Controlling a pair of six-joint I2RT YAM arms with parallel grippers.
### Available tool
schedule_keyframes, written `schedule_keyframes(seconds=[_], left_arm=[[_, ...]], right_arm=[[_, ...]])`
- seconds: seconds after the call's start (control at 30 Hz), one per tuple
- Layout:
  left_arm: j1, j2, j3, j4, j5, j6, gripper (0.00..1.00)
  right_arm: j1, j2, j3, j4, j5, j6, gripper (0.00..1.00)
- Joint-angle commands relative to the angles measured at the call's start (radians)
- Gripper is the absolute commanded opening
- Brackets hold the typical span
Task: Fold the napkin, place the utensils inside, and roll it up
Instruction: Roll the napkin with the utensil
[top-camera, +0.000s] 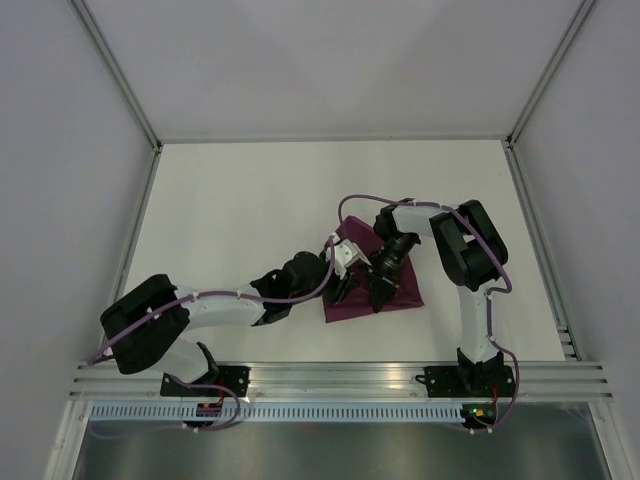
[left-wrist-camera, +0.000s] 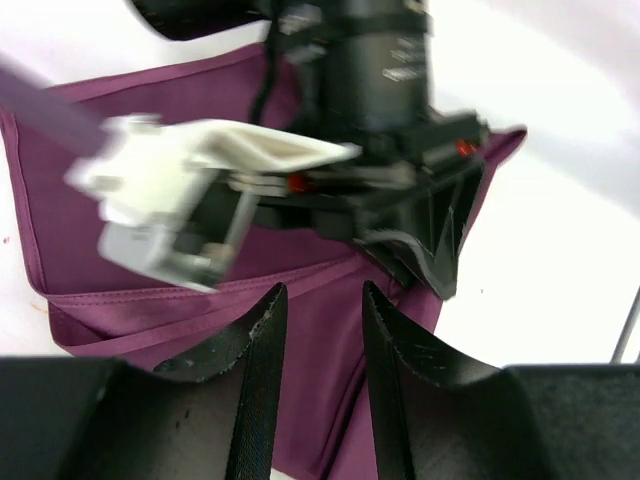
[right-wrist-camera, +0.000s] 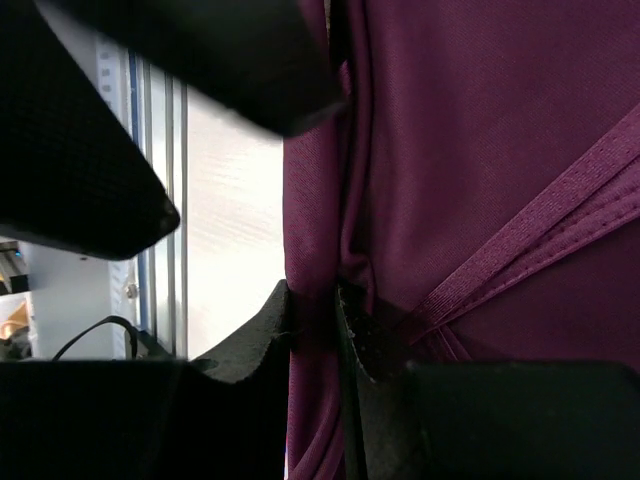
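Black fingers of the left hand stand narrowly parted and empty just above the napkin, probably ready to pin its fold. Right of it, the right hand pinches a doubled cloth edge, likely to draw it over; the napkin lies right of centre on the worktop.

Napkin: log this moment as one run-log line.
napkin: folded | left jaws: open above it | right jaws: shut on its edge | utensils: not visible
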Motion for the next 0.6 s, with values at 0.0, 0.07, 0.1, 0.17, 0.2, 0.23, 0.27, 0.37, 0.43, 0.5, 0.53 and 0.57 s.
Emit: schedule_keyframes(seconds=[0.0,0.07,0.1,0.17,0.2,0.23,0.27,0.37,0.43,0.5,0.53,0.57], left_arm=[[-0.079,-0.004,-0.01,0.041,-0.17,0.191,0.42],[-0.132,0.019,0.003,0.015,-0.196,0.222,0.43],[-0.145,0.031,0.019,-0.016,-0.195,0.245,0.43],[-0.181,0.06,0.032,-0.025,-0.186,0.262,0.44],[-0.192,0.072,0.042,-0.042,-0.185,0.282,0.45],[-0.203,0.086,0.05,-0.047,-0.185,0.293,0.45],[-0.22,0.118,0.061,-0.059,-0.176,0.299,0.45],[-0.258,0.163,0.095,-0.073,-0.176,0.337,0.45],[-0.271,0.206,0.127,-0.083,-0.169,0.357,0.46],[-0.28,0.241,0.154,-0.084,-0.169,0.39,0.46],[-0.281,0.25,0.162,-0.084,-0.17,0.397,0.46],[-0.281,0.259,0.168,-0.084,-0.169,0.402,0.46]], right_arm=[[-0.015,0.047,0.011,0.036,0.066,-0.074,0.02],[-0.018,0.047,0.006,0.039,0.064,-0.067,0.02],[-0.021,0.049,0.003,0.041,0.064,-0.065,0.02],[-0.022,0.052,0.0,0.045,0.066,-0.059,0.02],[-0.024,0.05,-0.001,0.048,0.067,-0.055,0.02],[-0.025,0.05,-0.001,0.055,0.067,-0.051,0.02],[-0.027,0.052,-0.001,0.056,0.069,-0.044,0.02],[-0.027,0.052,0.0,0.062,0.069,-0.038,0.02],[-0.029,0.058,0.006,0.061,0.069,-0.03,0.02],[-0.03,0.065,0.011,0.059,0.069,-0.027,0.02],[-0.032,0.065,0.014,0.059,0.069,-0.025,0.02],[-0.032,0.065,0.012,0.061,0.069,-0.024,0.02]])
